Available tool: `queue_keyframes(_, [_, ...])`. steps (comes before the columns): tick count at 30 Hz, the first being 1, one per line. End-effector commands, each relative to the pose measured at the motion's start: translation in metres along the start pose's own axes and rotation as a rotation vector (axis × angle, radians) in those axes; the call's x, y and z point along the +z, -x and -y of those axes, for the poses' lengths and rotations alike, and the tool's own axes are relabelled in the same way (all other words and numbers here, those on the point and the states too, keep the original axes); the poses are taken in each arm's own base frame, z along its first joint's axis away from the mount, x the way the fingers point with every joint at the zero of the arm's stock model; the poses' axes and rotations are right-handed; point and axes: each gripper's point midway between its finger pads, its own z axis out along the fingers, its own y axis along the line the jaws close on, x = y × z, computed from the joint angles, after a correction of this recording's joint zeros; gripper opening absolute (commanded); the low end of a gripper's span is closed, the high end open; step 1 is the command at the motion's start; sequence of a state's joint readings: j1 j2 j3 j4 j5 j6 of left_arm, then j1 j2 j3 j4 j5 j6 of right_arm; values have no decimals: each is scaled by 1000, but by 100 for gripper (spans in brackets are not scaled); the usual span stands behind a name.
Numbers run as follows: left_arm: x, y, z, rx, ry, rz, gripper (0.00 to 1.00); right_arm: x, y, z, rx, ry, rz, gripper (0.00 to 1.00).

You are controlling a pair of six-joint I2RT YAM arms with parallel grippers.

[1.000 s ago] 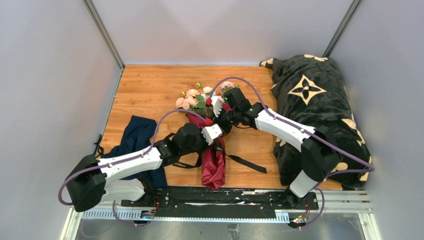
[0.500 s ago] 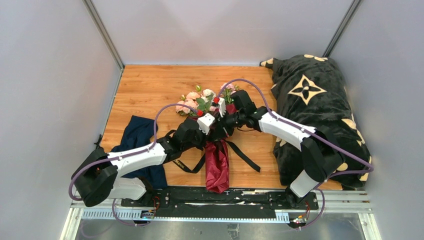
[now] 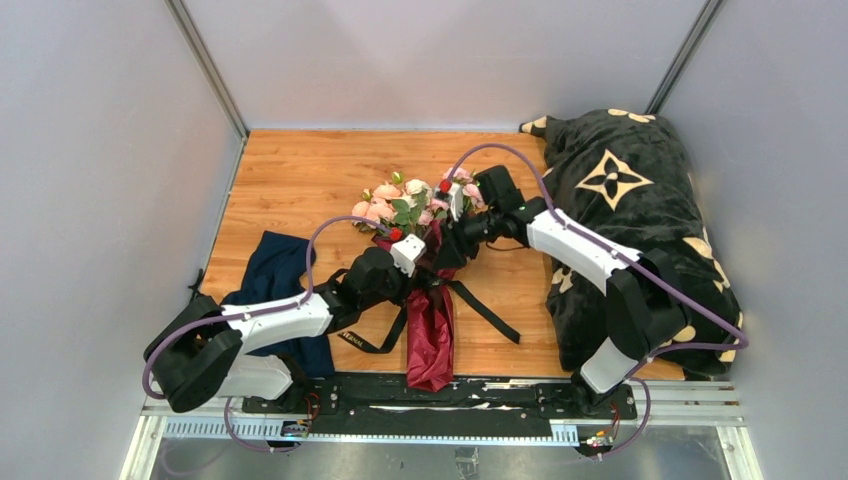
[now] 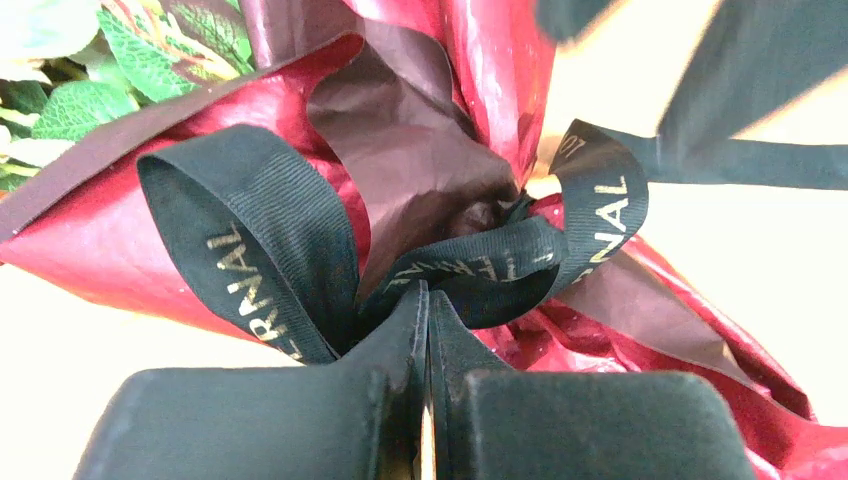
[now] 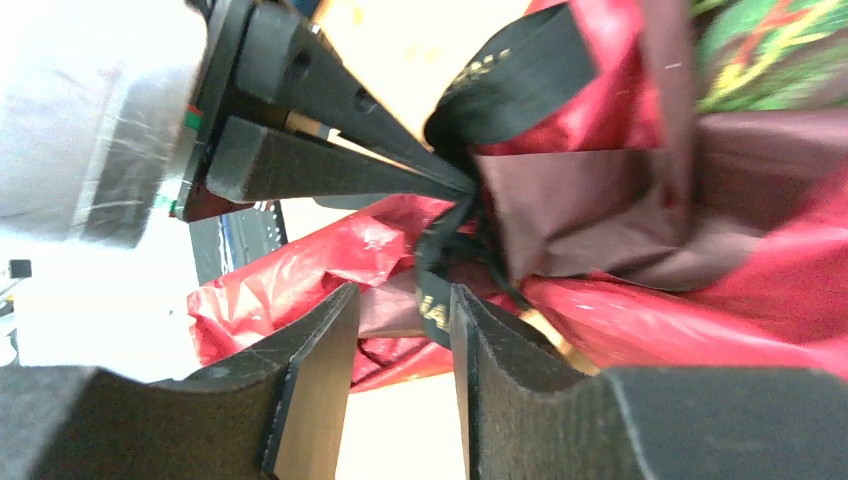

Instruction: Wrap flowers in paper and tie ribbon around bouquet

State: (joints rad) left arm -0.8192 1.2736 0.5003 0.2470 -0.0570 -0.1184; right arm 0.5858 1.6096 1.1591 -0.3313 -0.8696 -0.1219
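Observation:
The bouquet lies mid-table: pale pink flowers (image 3: 385, 193) with green leaves (image 4: 60, 110) in a cone of burgundy paper (image 3: 430, 335). A black ribbon (image 3: 485, 312) with gold lettering is tied round its neck, its tails trailing over the wood. My left gripper (image 4: 428, 292) is shut on the ribbon (image 4: 250, 240) right at the knot, between two loops. From the right, my right gripper (image 5: 400, 300) stands open at that knot. A ribbon strand (image 5: 432, 300) hangs between its jaws, close to the right finger (image 5: 520, 360). The left fingers (image 5: 330, 170) show opposite.
A navy blue cloth (image 3: 275, 280) lies crumpled at the near left, partly under the left arm. A black blanket with cream flowers (image 3: 630, 200) is heaped along the right wall. Grey walls close in the wooden table (image 3: 300, 180) on three sides.
My right gripper has opened and let go of the ribbon, and its arm has drawn back only slightly. The left gripper stays shut on the ribbon and has shifted slightly left.

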Motion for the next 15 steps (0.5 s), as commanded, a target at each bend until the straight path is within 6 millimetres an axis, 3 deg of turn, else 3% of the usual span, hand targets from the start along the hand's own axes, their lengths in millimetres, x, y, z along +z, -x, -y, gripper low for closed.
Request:
queue_keyframes(1, [-2, 5, -5, 18, 12, 50, 0, -14, 36, 6, -20, -9, 64, 43])
queue_keyframes(2, [-2, 4, -5, 20, 11, 50, 0, -6, 33, 11, 2, -8, 51, 38])
queue_keyframes(4, [-3, 3, -7, 19, 23, 51, 0, 7, 24, 17, 27, -26, 6, 19])
queue_keyframes(5, [-4, 3, -8, 18, 28, 51, 0, 12, 19, 19, 32, -33, -14, 16])
queue_keyframes(9, [-7, 3, -5, 16, 7, 59, 0, 28, 2, 24, 30, -58, -74, 7])
queue_keyframes(15, [-9, 5, -3, 20, -10, 75, 0, 39, -17, 14, 19, -17, -144, 3])
